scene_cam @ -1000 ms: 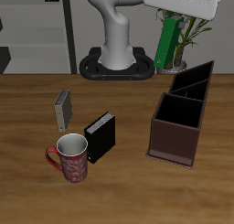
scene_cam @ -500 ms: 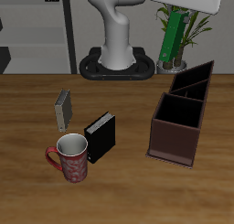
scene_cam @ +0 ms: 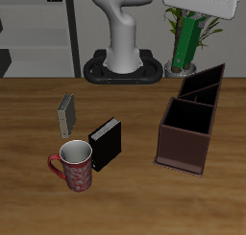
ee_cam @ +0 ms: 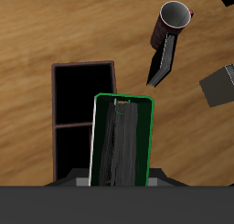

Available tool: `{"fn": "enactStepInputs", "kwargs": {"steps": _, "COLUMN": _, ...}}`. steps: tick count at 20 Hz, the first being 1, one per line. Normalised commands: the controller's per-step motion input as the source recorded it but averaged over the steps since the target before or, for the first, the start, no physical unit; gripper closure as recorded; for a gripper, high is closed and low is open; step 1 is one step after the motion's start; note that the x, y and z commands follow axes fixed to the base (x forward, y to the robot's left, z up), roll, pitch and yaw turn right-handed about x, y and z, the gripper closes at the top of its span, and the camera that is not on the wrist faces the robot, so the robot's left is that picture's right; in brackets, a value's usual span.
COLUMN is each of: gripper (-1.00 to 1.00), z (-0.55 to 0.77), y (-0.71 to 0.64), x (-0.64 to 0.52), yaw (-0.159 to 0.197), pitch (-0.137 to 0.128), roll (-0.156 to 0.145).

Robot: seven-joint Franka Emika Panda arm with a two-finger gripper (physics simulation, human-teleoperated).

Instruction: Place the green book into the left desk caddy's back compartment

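Nearest the table's (scene_cam: 29, 200) front edge stands the red mug (scene_cam: 75, 166), with the black book (scene_cam: 106, 143) and small grey book (scene_cam: 66, 114) behind it. Farther back sits the left desk caddy (scene_cam: 192, 119). High above its back compartment (scene_cam: 204, 82), the end effector (scene_cam: 195, 9) grips the green book (scene_cam: 185, 44) upright.

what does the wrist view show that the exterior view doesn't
Only the wrist view looks straight down into the left desk caddy, showing its dark sections split by a single divider, and the green book end-on. Only the exterior view shows the robot's pale base, the plant behind the book and the gripper from outside. Both show the book held above the caddy, plus the red mug, black book and small grey book.
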Motion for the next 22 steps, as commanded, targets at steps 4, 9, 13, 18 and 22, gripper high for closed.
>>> {"fn": "enactStepInputs", "kwargs": {"steps": 4, "gripper": 1.0, "z": -0.06, "y": 0.07, "x": -0.01, "yaw": -0.019, "pitch": 0.018, "roll": 0.013}}
{"fn": "enactStepInputs", "kwargs": {"steps": 9, "gripper": 1.0, "z": 0.0, "y": 0.08, "x": -0.11, "yaw": -0.03, "pitch": 0.007, "roll": 0.009}}
{"fn": "enactStepInputs", "kwargs": {"steps": 13, "gripper": 1.0, "z": 0.02, "y": 0.03, "x": -0.11, "yaw": -0.032, "pitch": 0.015, "roll": 0.019}}
{"fn": "enactStepInputs", "kwargs": {"steps": 18, "gripper": 1.0, "z": 0.02, "y": 0.06, "x": -0.15, "yaw": 0.028, "pitch": -0.011, "roll": -0.005}}
{"fn": "enactStepInputs", "kwargs": {"steps": 22, "gripper": 1.0, "z": -0.1, "y": 0.07, "x": 0.0, "yaw": 0.032, "pitch": 0.022, "roll": 0.008}}
